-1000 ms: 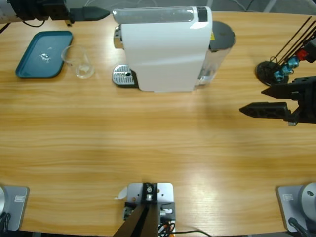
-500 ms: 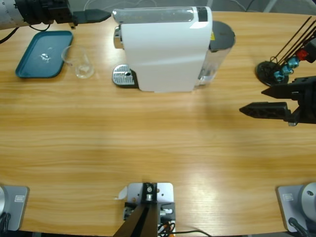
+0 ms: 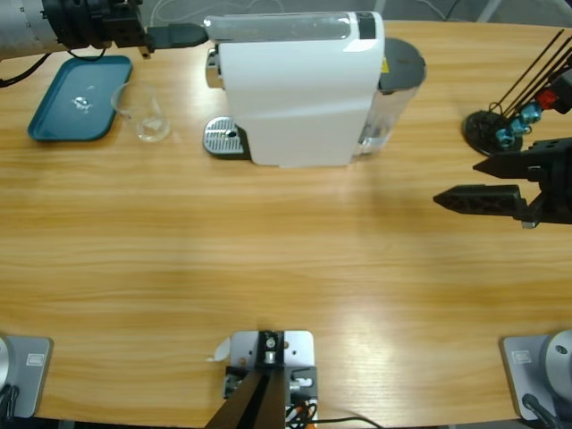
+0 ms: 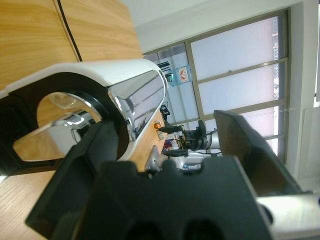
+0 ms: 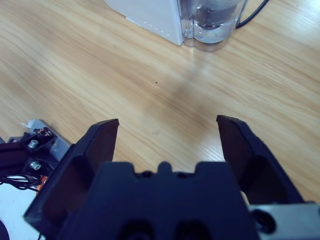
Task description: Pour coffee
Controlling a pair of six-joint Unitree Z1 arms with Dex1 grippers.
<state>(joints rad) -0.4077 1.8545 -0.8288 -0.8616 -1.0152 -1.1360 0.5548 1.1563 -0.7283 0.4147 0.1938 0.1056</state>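
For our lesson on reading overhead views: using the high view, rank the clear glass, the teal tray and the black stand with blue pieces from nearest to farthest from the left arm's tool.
Measured from the left tool, at the machine's top-left corner:
1. Clear glass, just below and left of it.
2. Teal tray, further left, at the table's end.
3. Black stand with blue pieces, at the far opposite end.

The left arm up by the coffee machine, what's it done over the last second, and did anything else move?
The left gripper has slid along the table's far edge toward the white coffee machine, its tip now reaching the machine's top corner. Its jaws are open and hold nothing. The right gripper, the glass cup, the teal tray and the machine itself stayed where they were.
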